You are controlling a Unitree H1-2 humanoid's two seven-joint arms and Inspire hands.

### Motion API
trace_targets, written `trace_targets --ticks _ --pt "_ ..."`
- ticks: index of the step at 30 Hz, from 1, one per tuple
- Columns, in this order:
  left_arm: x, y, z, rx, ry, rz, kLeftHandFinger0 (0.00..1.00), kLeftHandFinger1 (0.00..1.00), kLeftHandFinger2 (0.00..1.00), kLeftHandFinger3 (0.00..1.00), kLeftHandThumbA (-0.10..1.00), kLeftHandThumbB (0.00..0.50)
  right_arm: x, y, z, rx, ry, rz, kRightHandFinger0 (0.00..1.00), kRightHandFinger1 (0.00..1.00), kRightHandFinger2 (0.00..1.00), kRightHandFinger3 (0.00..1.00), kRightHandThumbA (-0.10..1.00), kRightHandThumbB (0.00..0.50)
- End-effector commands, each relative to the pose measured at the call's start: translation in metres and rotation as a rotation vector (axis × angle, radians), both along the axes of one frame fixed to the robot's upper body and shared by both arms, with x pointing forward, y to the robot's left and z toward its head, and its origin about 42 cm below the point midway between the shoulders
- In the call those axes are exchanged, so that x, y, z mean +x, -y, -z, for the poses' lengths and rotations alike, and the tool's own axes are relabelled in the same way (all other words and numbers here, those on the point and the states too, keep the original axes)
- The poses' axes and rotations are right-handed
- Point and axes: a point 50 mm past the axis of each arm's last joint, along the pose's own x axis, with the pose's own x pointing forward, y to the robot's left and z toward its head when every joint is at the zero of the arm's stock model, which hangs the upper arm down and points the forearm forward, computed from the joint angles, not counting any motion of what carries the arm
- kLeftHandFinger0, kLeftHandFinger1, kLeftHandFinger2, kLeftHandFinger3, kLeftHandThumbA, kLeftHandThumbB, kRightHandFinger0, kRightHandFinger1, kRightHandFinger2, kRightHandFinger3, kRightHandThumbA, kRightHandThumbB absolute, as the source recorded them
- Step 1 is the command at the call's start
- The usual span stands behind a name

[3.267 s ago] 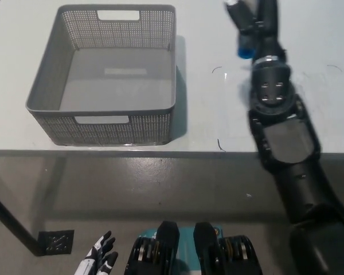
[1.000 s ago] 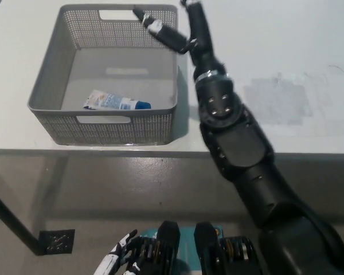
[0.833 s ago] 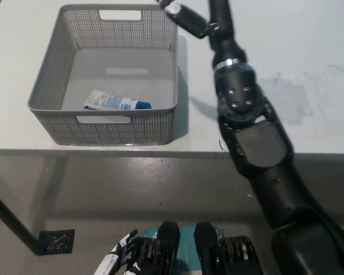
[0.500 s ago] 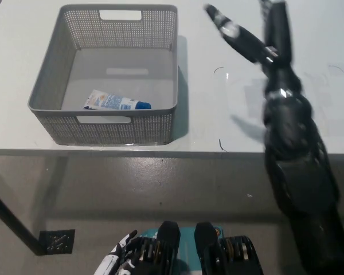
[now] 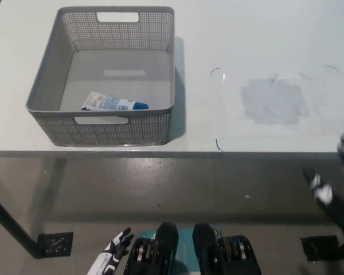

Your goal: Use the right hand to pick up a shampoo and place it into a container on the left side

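Right hand [image 5: 339, 182]: positioned at the right edge of the frame, below the table's front edge, motion-blurred, fingers spread and holding nothing. Left hand [image 5: 113, 256]: at rest low at the bottom left, fingers apart and unloaded. Table [image 5: 264, 51]: white top. Grey container [image 5: 109, 126]: standing on the table's left portion. Shampoo tube [image 5: 112, 103]: lying flat inside the container, near its front wall.

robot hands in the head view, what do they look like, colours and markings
The left hand is white plastic with slim fingers that have black segments and dark tips. The right hand is black with white patches on its fingers; it is motion-blurred at the picture's right edge, so finer markings cannot be made out. No cables or sleeves show on either one.
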Motion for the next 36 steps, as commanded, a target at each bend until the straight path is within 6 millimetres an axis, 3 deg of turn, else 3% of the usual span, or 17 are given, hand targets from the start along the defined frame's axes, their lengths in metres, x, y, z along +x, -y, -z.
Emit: trace_targets --ticks 1,2,3,9,13,16,18,24,36 --pt "0.003 -0.003 -0.006 -0.044 0.075 -0.023 1.0 1.0 1.0 1.0 1.0 0.268 -0.011 -0.006 0.011 0.031 0.057 -0.091 1.0 1.0 1.0 1.0 0.97 0.31" --pt "0.002 -0.003 -0.007 -0.049 0.083 -0.022 1.0 1.0 1.0 1.0 1.0 0.262 -0.016 -0.007 0.022 0.019 0.02 -0.092 1.0 1.0 1.0 1.0 0.98 0.326" --pt "0.003 -0.002 -0.008 -0.05 0.093 -0.022 1.0 1.0 1.0 1.0 1.0 0.252 -0.021 -0.007 0.032 0.015 0.004 -0.095 1.0 1.0 1.0 1.0 0.98 0.305" --pt "0.004 -0.004 -0.018 -0.052 0.127 -0.032 1.0 1.0 1.0 1.0 1.0 0.244 -0.043 -0.013 0.077 0.077 -0.126 -0.108 1.0 1.0 1.0 1.0 0.88 0.323" --pt "0.004 -0.004 -0.017 -0.068 0.136 -0.04 1.0 1.0 1.0 1.0 1.0 0.229 -0.047 -0.012 0.094 0.055 -0.179 -0.114 1.0 1.0 1.0 1.0 0.9 0.29" --pt "0.005 -0.003 -0.016 -0.078 0.138 -0.053 1.0 1.0 1.0 1.0 1.0 0.233 -0.04 -0.01 0.107 0.071 -0.208 -0.127 1.0 1.0 1.0 1.0 0.89 0.292" --pt "0.005 -0.005 -0.015 -0.082 0.132 -0.058 1.0 1.0 1.0 1.0 1.0 0.233 -0.037 -0.01 0.114 0.074 -0.226 -0.134 1.0 1.0 1.0 1.0 0.89 0.309" --pt "0.0 -0.011 -0.008 -0.087 0.117 -0.083 1.0 1.0 1.0 1.0 1.0 0.244 -0.035 -0.009 0.132 0.094 -0.306 -0.195 1.0 1.0 1.0 1.0 0.88 0.277" --pt "-0.003 -0.017 -0.002 -0.092 0.093 -0.102 1.0 1.0 1.0 1.0 1.0 0.246 -0.033 -0.01 0.134 0.079 -0.324 -0.213 1.0 1.0 1.0 1.0 0.87 0.312"
